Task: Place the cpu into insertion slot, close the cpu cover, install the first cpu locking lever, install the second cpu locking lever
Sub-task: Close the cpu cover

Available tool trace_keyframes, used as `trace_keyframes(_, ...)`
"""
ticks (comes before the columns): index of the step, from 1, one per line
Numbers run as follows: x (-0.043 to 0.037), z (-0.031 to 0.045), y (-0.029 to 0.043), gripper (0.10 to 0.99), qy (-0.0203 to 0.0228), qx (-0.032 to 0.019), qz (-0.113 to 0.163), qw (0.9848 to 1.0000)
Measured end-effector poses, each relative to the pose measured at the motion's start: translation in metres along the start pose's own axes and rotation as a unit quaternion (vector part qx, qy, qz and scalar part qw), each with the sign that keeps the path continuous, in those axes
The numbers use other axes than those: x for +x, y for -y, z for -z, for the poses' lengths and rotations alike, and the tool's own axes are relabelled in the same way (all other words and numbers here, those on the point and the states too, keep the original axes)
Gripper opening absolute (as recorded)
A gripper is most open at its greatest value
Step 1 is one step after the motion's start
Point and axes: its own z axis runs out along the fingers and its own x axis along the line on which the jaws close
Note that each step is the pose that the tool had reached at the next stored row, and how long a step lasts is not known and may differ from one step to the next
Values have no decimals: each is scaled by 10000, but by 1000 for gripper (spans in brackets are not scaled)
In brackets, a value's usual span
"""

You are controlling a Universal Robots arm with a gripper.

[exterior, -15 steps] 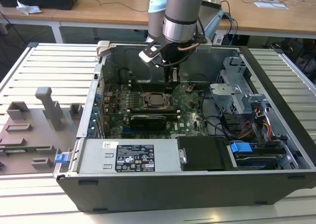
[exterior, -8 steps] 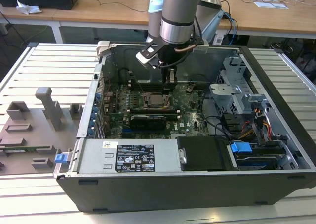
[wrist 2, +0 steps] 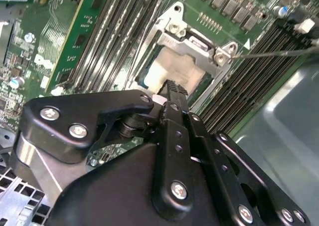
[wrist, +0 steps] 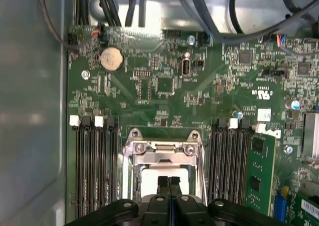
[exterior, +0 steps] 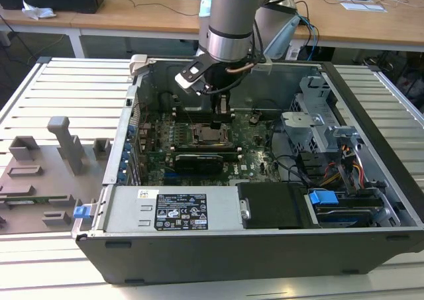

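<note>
The cpu (wrist 2: 175,69) lies flat in the insertion slot (exterior: 211,138), its pale silver top showing through the window of the cpu cover (wrist 2: 199,44). The silver cover frame (wrist: 162,153) lies down over the chip (wrist: 149,178). My gripper (wrist 2: 172,86) hangs over the chip's edge, its two black fingers pressed together with nothing between them. I cannot tell whether the tips touch the chip. In the first wrist view the gripper (wrist: 168,182) sits over the window's near edge. The exterior view has the gripper (exterior: 222,121) just above the socket. A thin metal lever rod (wrist 2: 279,51) sticks out sideways from one cover corner.
The socket sits on a green motherboard (wrist: 164,86) inside an open computer case (exterior: 371,200). Long black memory slots (wrist: 94,166) flank the socket on both sides. Loose cables (exterior: 298,167) and drive bays fill the exterior view's right. Grey fixtures (exterior: 66,144) stand outside the case on its left.
</note>
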Motion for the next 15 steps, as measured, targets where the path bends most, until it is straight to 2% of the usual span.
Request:
trace_keyframes(6,3,-38,121,106,0,0,0,10000)
trace_keyframes(15,8,-124,383,106,-1,-1,0,10000)
